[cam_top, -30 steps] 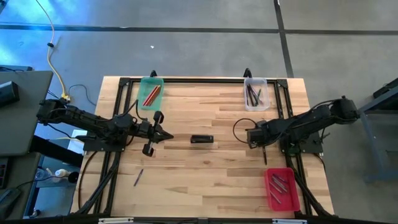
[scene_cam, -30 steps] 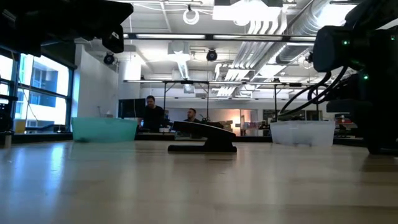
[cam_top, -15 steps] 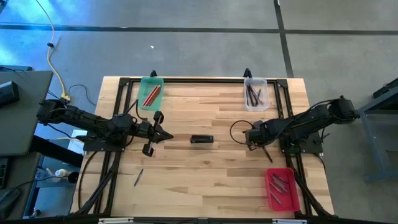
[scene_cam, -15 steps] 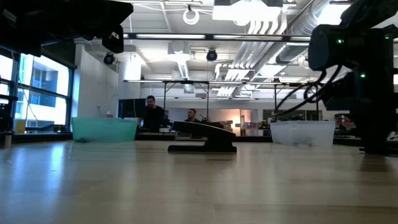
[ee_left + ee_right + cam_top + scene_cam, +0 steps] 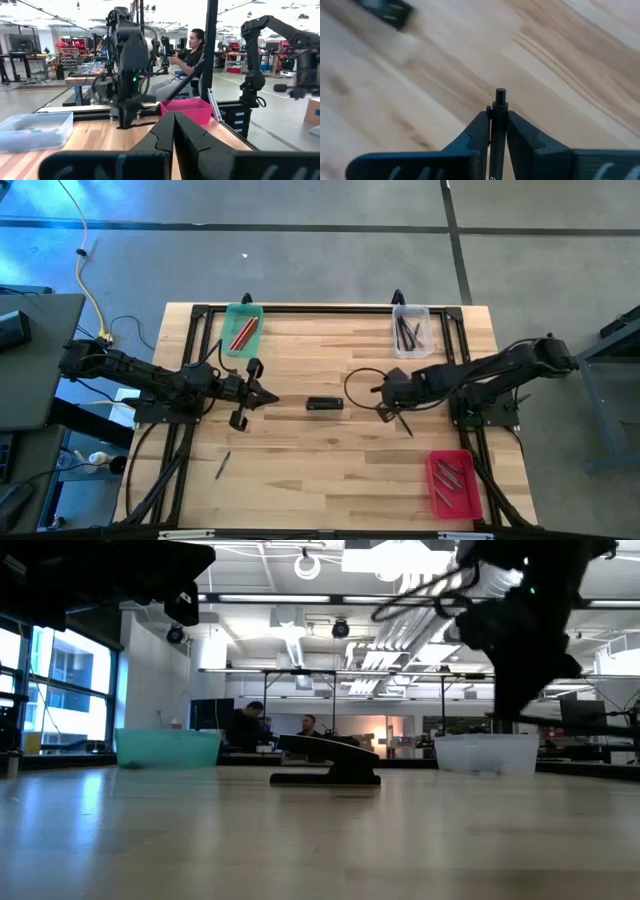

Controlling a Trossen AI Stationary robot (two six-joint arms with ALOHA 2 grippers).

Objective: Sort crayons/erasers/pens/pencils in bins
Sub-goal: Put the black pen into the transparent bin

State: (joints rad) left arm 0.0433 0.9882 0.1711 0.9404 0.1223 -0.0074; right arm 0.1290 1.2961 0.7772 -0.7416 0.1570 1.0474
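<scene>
Wooden table (image 5: 330,450) is lying under both arms, framed by black rails, with grey floor around it.

Right arm is reaching toward the table's middle; right gripper (image 5: 383,394) is clamping a dark pen (image 5: 498,125) between its fingers (image 5: 522,135), the pen's tip poking out above bare wood.

Left arm is hanging over the table's left side; left gripper (image 5: 258,394) is showing fingers (image 5: 187,137) pressed together on nothing.

Green bin (image 5: 242,329) is sitting at the far left edge, holding red pencils (image 5: 245,333).

Clear bin (image 5: 411,330) is sitting at the far right edge, holding dark pens (image 5: 409,333).

Red bin (image 5: 453,483) is sitting at the near right corner, holding thin sticks.

Black block (image 5: 324,403) is lying mid-table between the two grippers.

Loose dark pen (image 5: 222,465) is lying near the left front, well apart from every bin.
</scene>
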